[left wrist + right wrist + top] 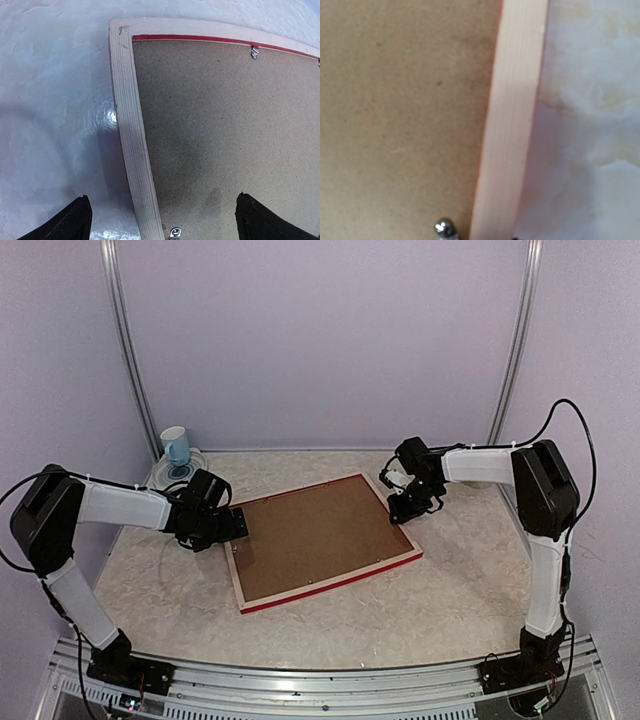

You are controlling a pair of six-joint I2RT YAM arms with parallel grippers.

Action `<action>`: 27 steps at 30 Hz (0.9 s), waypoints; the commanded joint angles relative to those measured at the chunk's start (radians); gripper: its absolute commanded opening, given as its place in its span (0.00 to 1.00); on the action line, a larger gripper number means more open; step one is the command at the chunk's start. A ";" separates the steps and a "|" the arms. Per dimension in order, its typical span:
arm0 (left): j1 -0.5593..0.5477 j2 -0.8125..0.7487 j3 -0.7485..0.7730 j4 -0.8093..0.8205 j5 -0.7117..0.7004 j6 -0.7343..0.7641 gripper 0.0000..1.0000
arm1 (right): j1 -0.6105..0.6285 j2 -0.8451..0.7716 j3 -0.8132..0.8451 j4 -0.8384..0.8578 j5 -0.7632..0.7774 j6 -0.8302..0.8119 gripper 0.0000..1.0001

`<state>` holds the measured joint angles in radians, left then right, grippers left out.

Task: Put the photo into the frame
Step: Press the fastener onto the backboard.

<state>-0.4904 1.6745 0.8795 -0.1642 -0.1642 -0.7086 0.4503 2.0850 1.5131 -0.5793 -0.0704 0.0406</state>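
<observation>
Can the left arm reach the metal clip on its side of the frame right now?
Probably yes: the left gripper hangs open astride the frame rail, right by the clip, with nothing covering it.

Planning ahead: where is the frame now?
Top view: the frame lies face down on the table, between the left arm and right arm, mug at its far left.

The frame [330,585] lay face down in the middle of the surface [450,600], the backing board [315,535] in it. The left arm's [120,505] jaws stood astride its left edge, the right arm's [480,468] over its right edge. A cup [175,445] sat on a saucer [197,462] far left, behind the left arm.
</observation>
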 commanded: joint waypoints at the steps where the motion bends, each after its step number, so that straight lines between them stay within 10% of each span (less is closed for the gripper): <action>1: 0.000 -0.022 -0.011 0.014 0.005 0.006 0.99 | -0.004 -0.013 0.014 0.003 0.033 -0.006 0.24; 16: -0.009 -0.025 -0.024 0.022 0.003 -0.002 0.99 | 0.034 0.010 0.018 0.009 0.036 -0.031 0.27; 27: -0.013 -0.029 -0.027 0.016 -0.001 -0.003 0.99 | 0.057 0.011 0.010 0.005 0.140 -0.026 0.09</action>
<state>-0.4988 1.6741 0.8646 -0.1638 -0.1638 -0.7094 0.4957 2.0853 1.5158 -0.5674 0.0315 0.0402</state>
